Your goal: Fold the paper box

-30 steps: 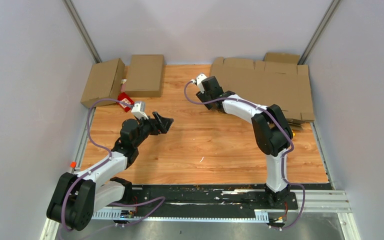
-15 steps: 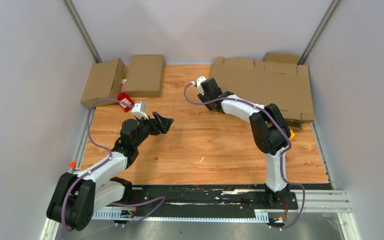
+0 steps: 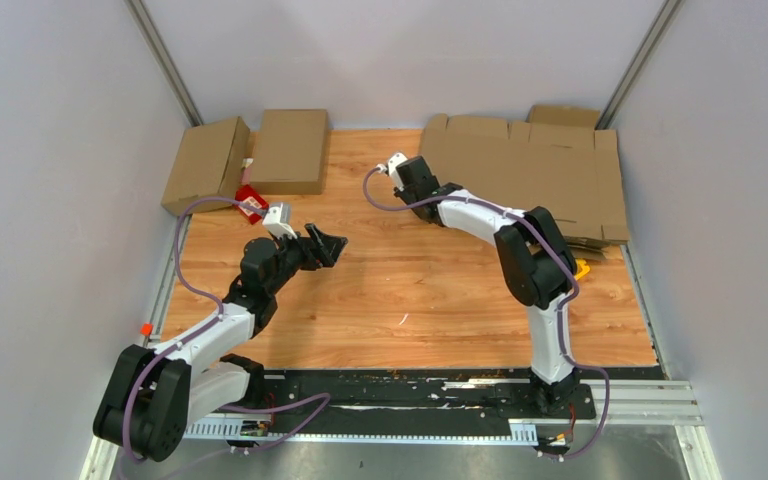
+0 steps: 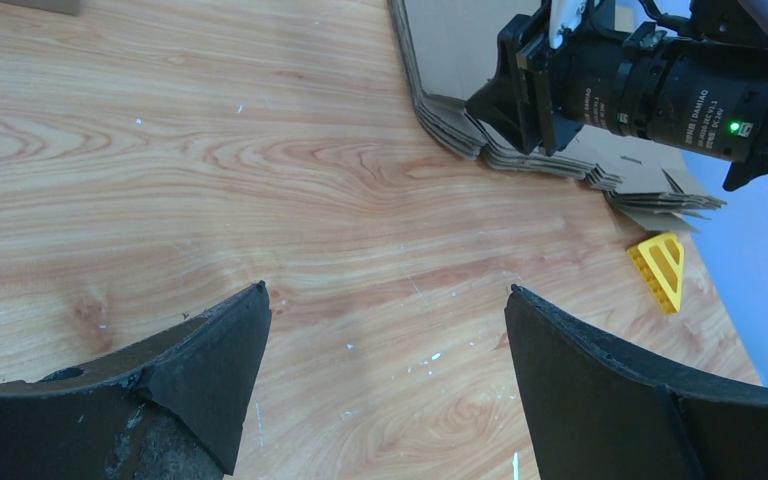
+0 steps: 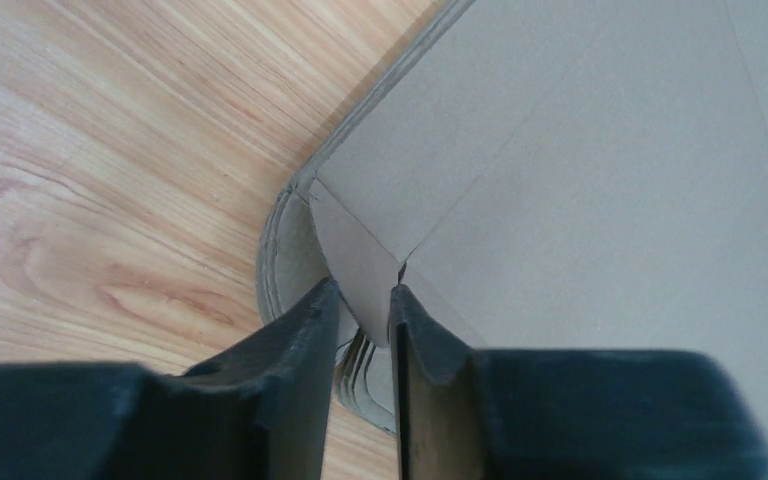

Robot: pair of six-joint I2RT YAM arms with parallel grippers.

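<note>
The paper box (image 3: 530,180) lies as a flat brown sheet on top of a stack of flat cardboard at the table's back right. My right gripper (image 3: 426,192) is at the stack's near-left corner. In the right wrist view the top sheet (image 5: 580,180) has a small corner flap (image 5: 360,255) lifted between the gripper's (image 5: 363,295) two fingers. The jaws stand narrow with a slim gap around that flap. My left gripper (image 3: 332,243) hovers wide open over bare wood at centre left, holding nothing (image 4: 385,300). From the left wrist view the stack's edge (image 4: 460,130) and the right gripper (image 4: 505,100) show.
Two folded cardboard boxes (image 3: 205,163) (image 3: 290,150) sit at the back left, with a small red item (image 3: 251,202) in front of them. A yellow plastic piece (image 4: 663,268) lies by the stack's near edge. Grey walls close in on three sides.
The right gripper's jaws have narrowed around the sheet's corner flap and the wrist has shifted slightly down. The left arm has not moved.
</note>
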